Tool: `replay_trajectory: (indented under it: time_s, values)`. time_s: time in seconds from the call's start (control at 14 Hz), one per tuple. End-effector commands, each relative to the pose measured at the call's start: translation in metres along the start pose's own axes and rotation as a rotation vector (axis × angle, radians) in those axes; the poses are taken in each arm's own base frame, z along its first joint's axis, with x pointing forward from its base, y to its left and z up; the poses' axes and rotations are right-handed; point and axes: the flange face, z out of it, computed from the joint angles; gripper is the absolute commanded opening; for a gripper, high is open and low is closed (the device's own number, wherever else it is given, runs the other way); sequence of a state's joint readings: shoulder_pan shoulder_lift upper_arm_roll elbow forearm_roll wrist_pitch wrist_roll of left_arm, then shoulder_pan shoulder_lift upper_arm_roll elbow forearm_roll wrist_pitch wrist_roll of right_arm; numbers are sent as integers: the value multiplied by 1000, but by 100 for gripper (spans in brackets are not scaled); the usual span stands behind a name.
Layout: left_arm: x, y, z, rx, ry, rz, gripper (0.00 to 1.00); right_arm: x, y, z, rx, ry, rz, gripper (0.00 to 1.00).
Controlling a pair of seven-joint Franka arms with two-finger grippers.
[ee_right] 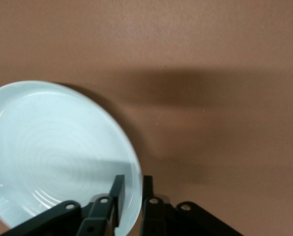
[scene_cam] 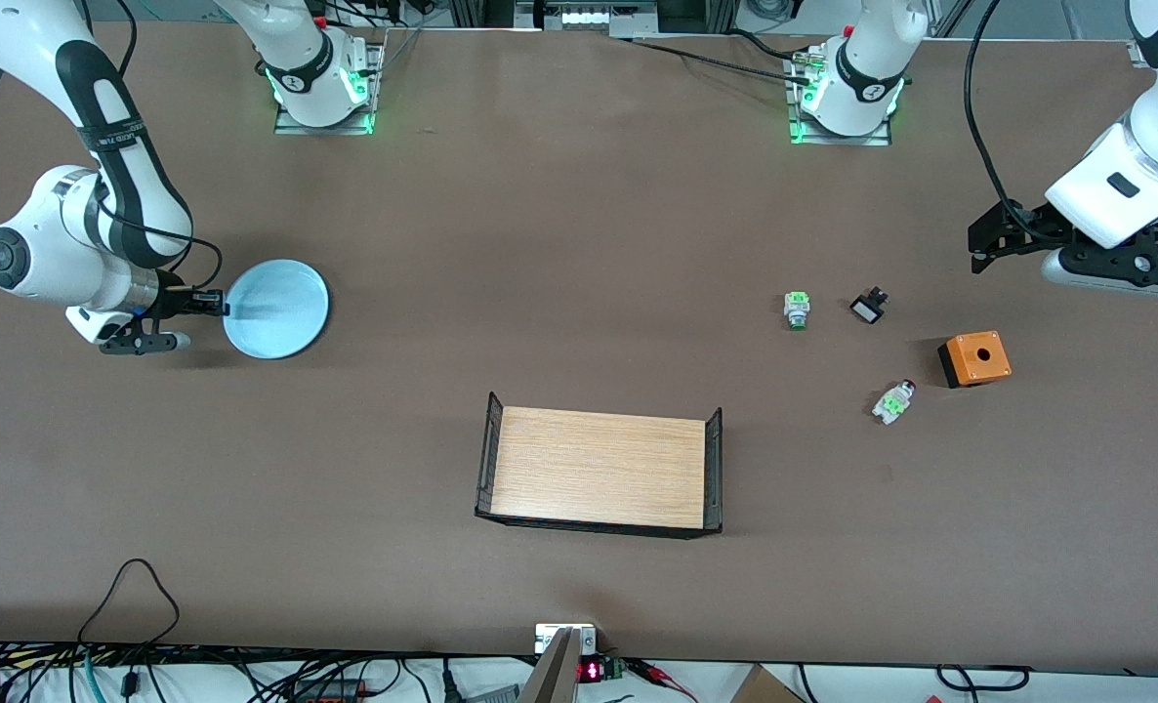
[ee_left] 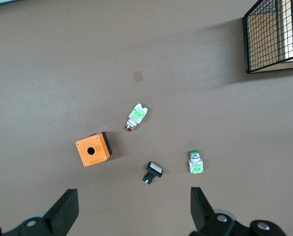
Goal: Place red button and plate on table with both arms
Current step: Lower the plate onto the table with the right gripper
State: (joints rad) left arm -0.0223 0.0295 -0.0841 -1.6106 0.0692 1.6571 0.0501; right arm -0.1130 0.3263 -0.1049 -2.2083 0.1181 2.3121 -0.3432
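The pale blue plate (scene_cam: 277,308) is toward the right arm's end of the table. My right gripper (scene_cam: 220,307) is opening at its rim, one finger inside and one outside, as the right wrist view shows (ee_right: 132,196) on the plate (ee_right: 52,147). I cannot tell whether the plate rests on the table (scene_cam: 579,225). The red button (scene_cam: 895,400) lies on its side on the table toward the left arm's end; it also shows in the left wrist view (ee_left: 136,116). My left gripper (scene_cam: 976,246) is open and empty, high over the table (ee_left: 134,211).
A green-capped switch (scene_cam: 797,310), a small black switch (scene_cam: 869,307) and an orange box (scene_cam: 974,358) lie near the red button. A light-wood tray with black wire ends (scene_cam: 600,471) stands mid-table, nearer the front camera.
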Motion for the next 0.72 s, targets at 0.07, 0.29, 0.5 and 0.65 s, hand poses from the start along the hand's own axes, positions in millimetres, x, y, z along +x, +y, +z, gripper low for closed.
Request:
replay_trajectory:
  time_s: [0.07,0.29,0.5,0.65]
  values:
    - [5,0,-6,19,9,6,100,20,-23,-56,27,-18,49,100]
    - [5,-1,-6,19,9,5,100,38,-53,-81,23,-1,75,100]
    - [5,-1,-6,19,9,2,100,51,-88,-100,8,24,83,100]
    - [5,-2,-6,19,11,0,100,61,-105,-135,-24,22,95,100]
